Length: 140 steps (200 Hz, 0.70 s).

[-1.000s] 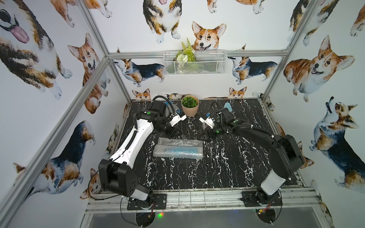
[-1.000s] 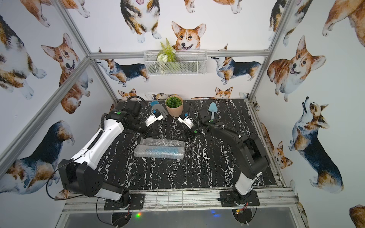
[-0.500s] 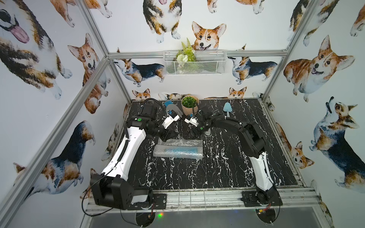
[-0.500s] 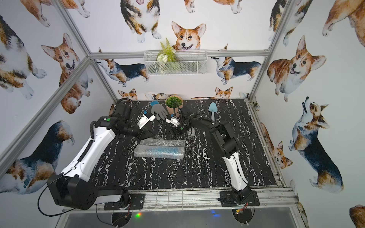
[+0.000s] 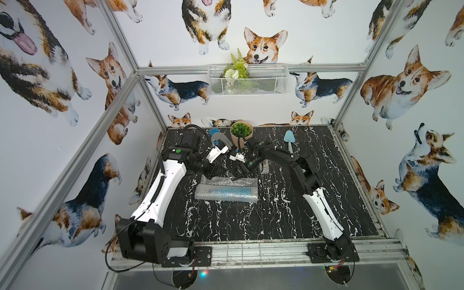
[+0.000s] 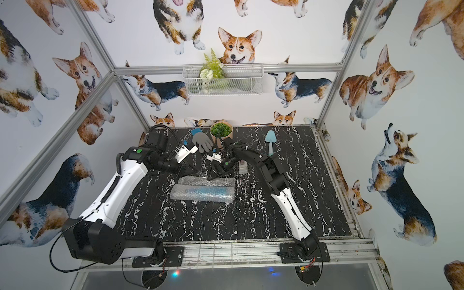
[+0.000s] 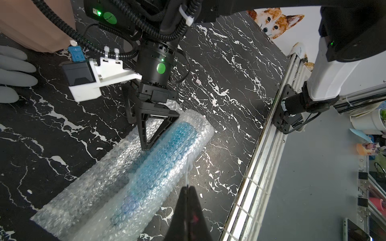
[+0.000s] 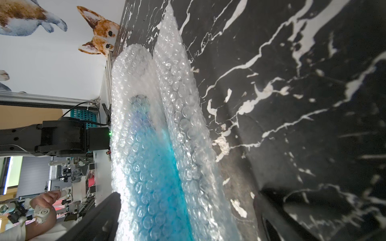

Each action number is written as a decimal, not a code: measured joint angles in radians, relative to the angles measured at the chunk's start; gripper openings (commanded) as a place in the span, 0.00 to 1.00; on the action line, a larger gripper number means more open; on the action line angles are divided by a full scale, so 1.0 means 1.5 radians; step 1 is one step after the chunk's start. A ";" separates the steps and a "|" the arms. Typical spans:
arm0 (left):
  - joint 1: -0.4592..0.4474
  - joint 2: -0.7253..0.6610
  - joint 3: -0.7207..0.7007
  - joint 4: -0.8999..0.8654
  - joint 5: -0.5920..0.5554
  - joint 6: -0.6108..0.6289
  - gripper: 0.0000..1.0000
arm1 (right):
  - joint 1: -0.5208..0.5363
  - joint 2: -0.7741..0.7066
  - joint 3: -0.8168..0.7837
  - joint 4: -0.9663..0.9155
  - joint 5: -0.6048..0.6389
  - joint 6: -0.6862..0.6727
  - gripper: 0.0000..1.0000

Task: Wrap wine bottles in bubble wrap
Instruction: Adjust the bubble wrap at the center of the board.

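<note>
— Where's the small clear glass bottle of blue liquid (image 5: 229, 192)?
— Mid-table on the black marbled tabletop (image 5: 276, 216), rolled inside the clear bubbled plastic sheet (image 5: 206, 198) (cap toward the left).
— Pincers?
— Right gripper (image 8: 188, 194) spread wide over the roll; left gripper (image 7: 188, 188) pinched together well above the tabletop.

A grey glove (image 6: 203, 141) lies at the back of the black marbled desk (image 5: 276, 213), just beside a potted succulent (image 5: 241, 130). A light-blue trowel (image 5: 288, 140) lies well apart from both. A white wire basket (image 5: 247, 86) holding fern sprigs hangs on the corgi-papered back wall.
</note>
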 measured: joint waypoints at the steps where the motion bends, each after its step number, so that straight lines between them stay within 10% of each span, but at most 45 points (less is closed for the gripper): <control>1: 0.000 0.000 0.000 0.000 0.000 0.000 0.00 | 0.000 0.002 0.004 -0.004 -0.001 -0.002 1.00; 140: 0.000 0.004 -0.001 0.000 0.000 0.000 0.00 | 0.027 0.004 0.064 -0.170 -0.023 -0.105 0.88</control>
